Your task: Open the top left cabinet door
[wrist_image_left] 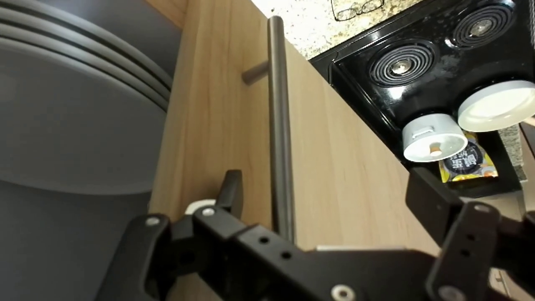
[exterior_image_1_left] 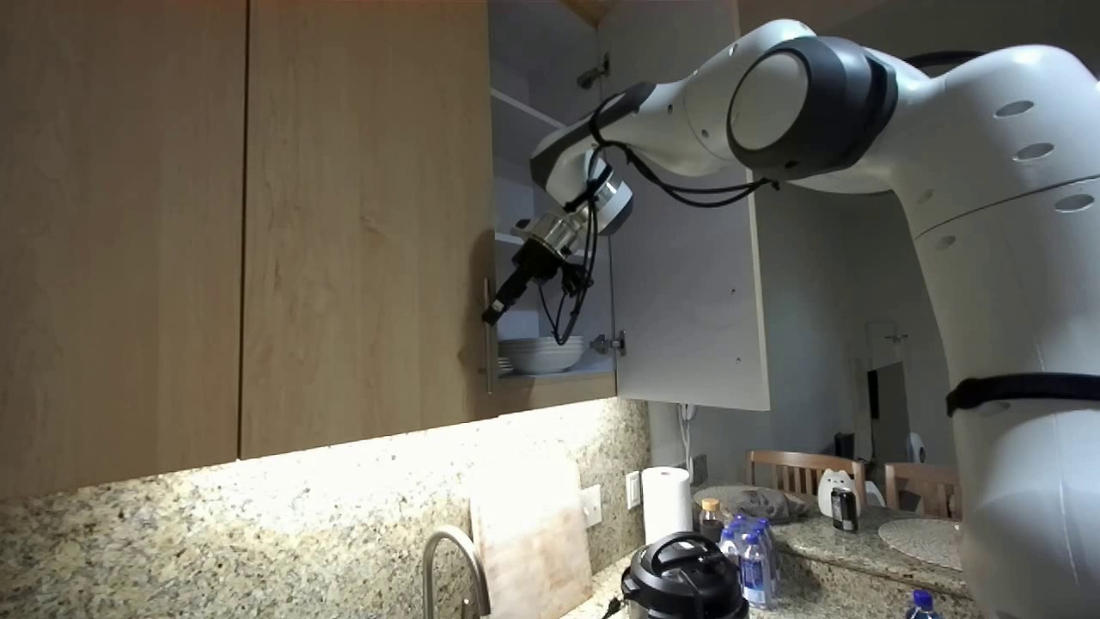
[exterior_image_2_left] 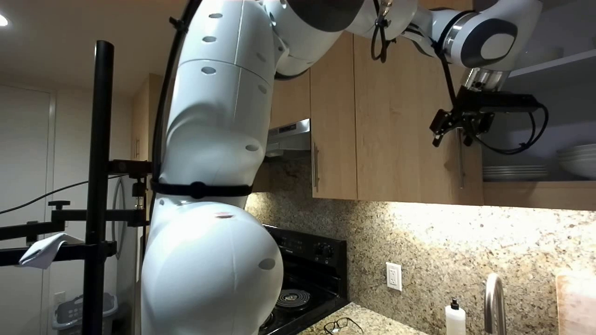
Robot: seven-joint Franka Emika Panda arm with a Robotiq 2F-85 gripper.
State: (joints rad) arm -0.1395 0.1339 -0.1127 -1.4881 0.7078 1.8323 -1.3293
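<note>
The top left cabinet door (exterior_image_1_left: pixel 369 215) is tall light-brown wood grain and looks shut in both exterior views (exterior_image_2_left: pixel 396 121). Its slim vertical silver bar handle (exterior_image_1_left: pixel 490 352) is near the edge beside the open shelves. My gripper (exterior_image_1_left: pixel 493 315) is at the upper part of the handle, also in the other exterior picture (exterior_image_2_left: pixel 451 139). In the wrist view the gripper (wrist_image_left: pixel 330 194) is open, and the handle (wrist_image_left: pixel 279 125) runs between its fingers, nearer the left finger. Neither finger visibly touches the handle. The handle's end near the gripper is hidden behind the gripper body.
A pale grey-white door panel (exterior_image_1_left: pixel 687 258) stands open on the shelves' far side. Bowls (exterior_image_1_left: pixel 543 354) and plates (exterior_image_2_left: pixel 514 173) stand on the bottom shelf, close beside the gripper. A matching wood door (exterior_image_1_left: pixel 120 241) adjoins. A faucet (exterior_image_1_left: pixel 455 559) and stove (wrist_image_left: pixel 401 67) are below.
</note>
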